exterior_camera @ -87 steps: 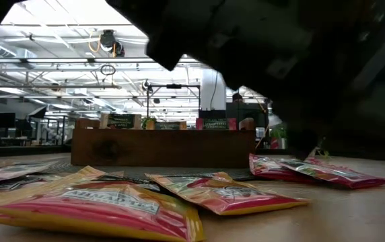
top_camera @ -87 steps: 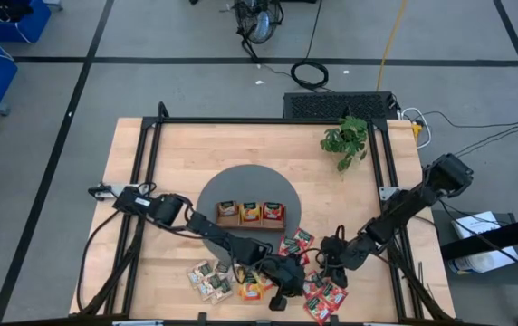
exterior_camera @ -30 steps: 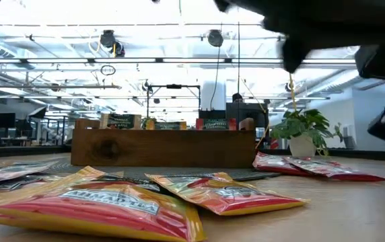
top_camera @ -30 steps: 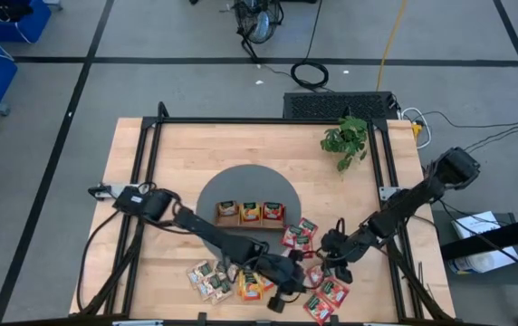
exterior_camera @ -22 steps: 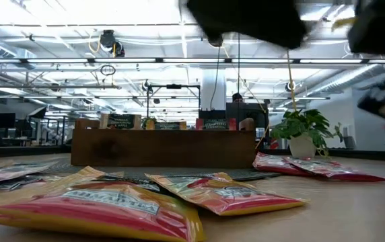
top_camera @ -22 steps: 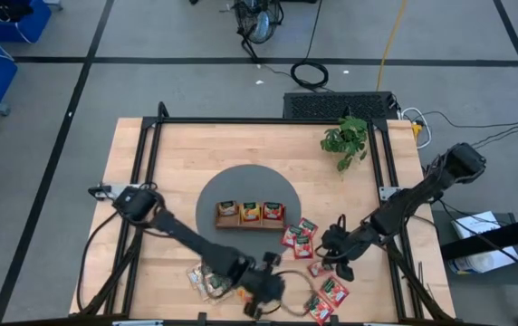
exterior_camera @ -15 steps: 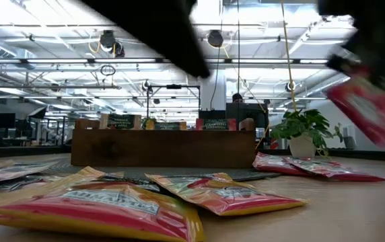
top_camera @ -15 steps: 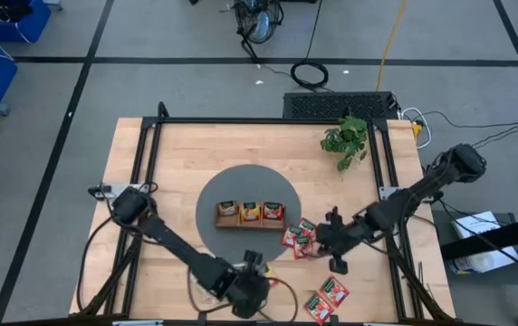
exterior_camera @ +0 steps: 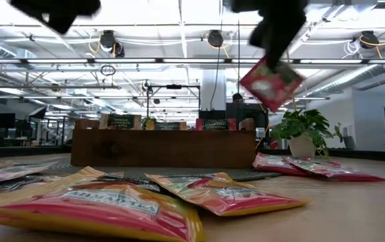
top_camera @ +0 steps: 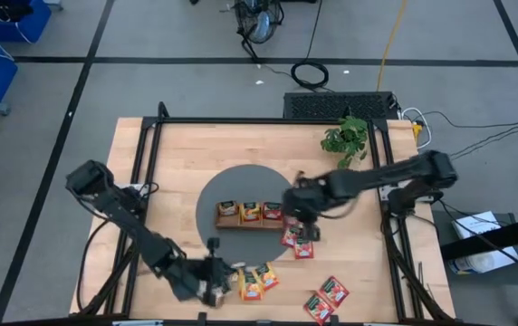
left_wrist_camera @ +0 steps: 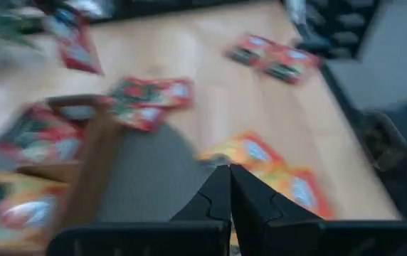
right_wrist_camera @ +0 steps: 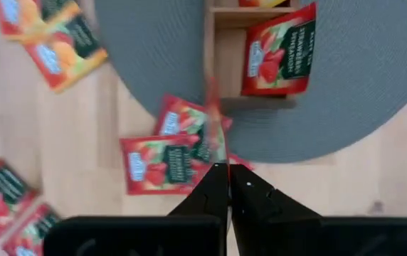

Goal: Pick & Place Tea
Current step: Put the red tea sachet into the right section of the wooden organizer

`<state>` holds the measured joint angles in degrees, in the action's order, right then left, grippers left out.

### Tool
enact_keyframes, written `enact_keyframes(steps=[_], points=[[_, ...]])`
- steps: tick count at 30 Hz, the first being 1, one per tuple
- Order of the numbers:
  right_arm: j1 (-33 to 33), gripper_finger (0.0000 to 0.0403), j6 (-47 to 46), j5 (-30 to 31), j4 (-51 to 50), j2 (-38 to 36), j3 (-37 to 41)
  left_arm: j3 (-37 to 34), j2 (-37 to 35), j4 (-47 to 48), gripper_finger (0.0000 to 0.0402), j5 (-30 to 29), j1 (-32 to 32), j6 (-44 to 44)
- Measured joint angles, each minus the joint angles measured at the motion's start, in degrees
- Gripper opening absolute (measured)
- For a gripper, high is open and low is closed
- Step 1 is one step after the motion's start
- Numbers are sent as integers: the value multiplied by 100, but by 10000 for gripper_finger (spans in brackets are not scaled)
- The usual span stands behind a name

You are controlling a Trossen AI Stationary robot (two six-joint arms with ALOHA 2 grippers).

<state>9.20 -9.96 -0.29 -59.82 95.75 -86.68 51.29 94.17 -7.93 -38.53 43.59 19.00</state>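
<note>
Carrying a red strawberry tea sachet toward the long brown wooden tray.
Right gripper, clenched on the sachet's edge above the tray's end, is risking slippage; left gripper, clenched empty, is moving near the tray's front.

High: straight down over the whole tabletop.
Low: level at tabletop height, facing the wooden tray.
Wrists: close, looking down; both share that tray.
</note>
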Motion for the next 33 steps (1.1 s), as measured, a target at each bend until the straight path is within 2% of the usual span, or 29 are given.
enact_keyframes(steps=[2,6,10,15,19,23,28,33], points=[[-155,0,336,18,-437,473,-528,-389,-30,-810,4,-37,-67,-93],[-311,0,855,22,-928,1236,-1517,-923,-1,-1457,10,132,-54,-173],[-354,0,1339,242,-1281,1841,-2353,-1047,-5,-1491,25,242,-1,-51],[-476,0,1649,496,-1744,2451,-3104,-1040,-14,-1602,19,303,149,-281],[-513,0,1716,471,-1940,2858,-3243,-1043,-11,-1614,4,292,239,-449],[-524,0,1734,478,-2154,3103,-3239,-1043,-11,-1597,14,299,272,-481],[-516,0,1793,470,-1652,3094,-3239,-1043,-11,-1592,26,294,267,-479],[-508,0,1441,470,-1696,3036,-3241,-1043,-11,-1589,6,295,263,-474]])
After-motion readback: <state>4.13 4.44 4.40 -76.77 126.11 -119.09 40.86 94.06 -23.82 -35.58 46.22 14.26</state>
